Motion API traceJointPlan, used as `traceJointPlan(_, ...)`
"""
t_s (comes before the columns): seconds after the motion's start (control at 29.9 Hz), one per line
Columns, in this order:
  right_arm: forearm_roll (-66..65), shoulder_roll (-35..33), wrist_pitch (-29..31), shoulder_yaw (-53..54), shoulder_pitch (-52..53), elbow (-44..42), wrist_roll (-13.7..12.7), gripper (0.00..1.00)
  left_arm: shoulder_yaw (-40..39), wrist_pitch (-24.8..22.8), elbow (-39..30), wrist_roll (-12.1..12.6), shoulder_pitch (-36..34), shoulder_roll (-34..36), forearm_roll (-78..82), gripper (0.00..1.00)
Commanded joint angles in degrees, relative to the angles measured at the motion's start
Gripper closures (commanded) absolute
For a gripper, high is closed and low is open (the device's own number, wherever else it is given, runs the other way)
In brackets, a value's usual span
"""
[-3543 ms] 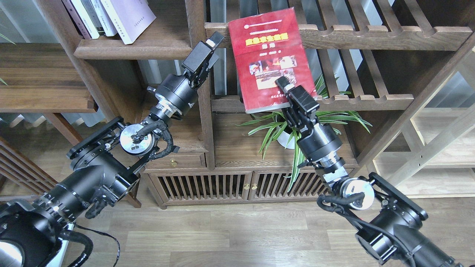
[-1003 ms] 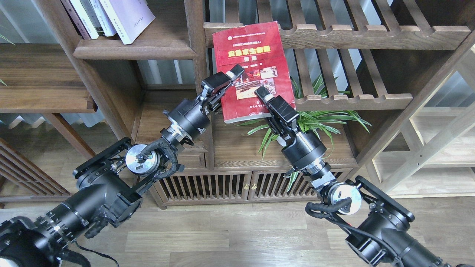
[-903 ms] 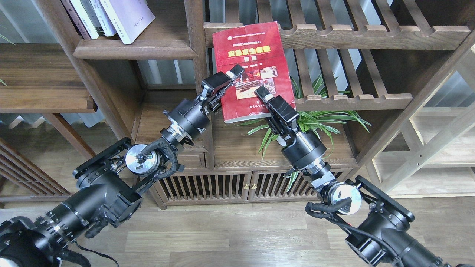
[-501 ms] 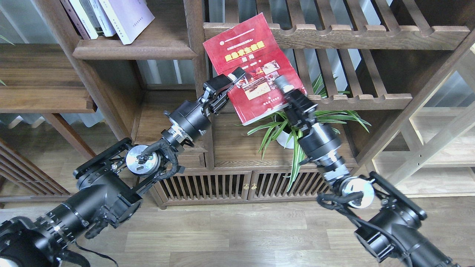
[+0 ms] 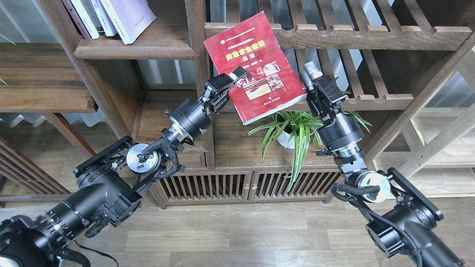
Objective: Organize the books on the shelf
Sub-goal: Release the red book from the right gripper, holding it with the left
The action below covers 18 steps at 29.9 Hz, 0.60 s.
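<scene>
The red book (image 5: 256, 52) with small photos hangs tilted in the air in front of the slatted shelves, its top leaning left. My left gripper (image 5: 232, 79) is shut on its left edge, one finger lying over the cover. My right gripper (image 5: 308, 74) is open and empty, just off the book's lower right corner. The solid dark-brown shelf (image 5: 133, 52) is at the upper left. The pale lavender-white book (image 5: 128, 16) leans on it beside other books seen spine-on (image 5: 87, 16). No green-and-black cover shows.
A vertical wooden post (image 5: 196, 37) stands between the solid shelf and the slatted shelves (image 5: 371, 37). A potted spider plant (image 5: 293, 128) stands under the book on the cabinet top (image 5: 237, 148). A lower slatted rail (image 5: 371, 100) is beside my right gripper.
My left gripper came down and closed on the book's left edge. My right gripper let go of the book's lower edge and moved up and right. The book's top tipped left.
</scene>
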Motion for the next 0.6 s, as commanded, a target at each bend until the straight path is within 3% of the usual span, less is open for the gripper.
traceJointPlan(0.0,0.2,0.0,0.0,2.3,-1.3,-0.8,0.1,0.52,0.1,0.0,-3.1,0.1,0.2,0.0,1.7,1.0)
traceJointPlan(0.3,1.8,0.0,0.0,5.6,-1.5,-2.4,0.2,0.51,0.7,0.0,-12.0,0.0,2.1,0.0,4.5,1.0)
traceJointPlan(0.57,1.8,-0.2,0.0,7.0,-1.4,-6.7,0.2,0.49,-0.6,0.0,-21.8,-0.6,3.9,8.9,6.5,1.0)
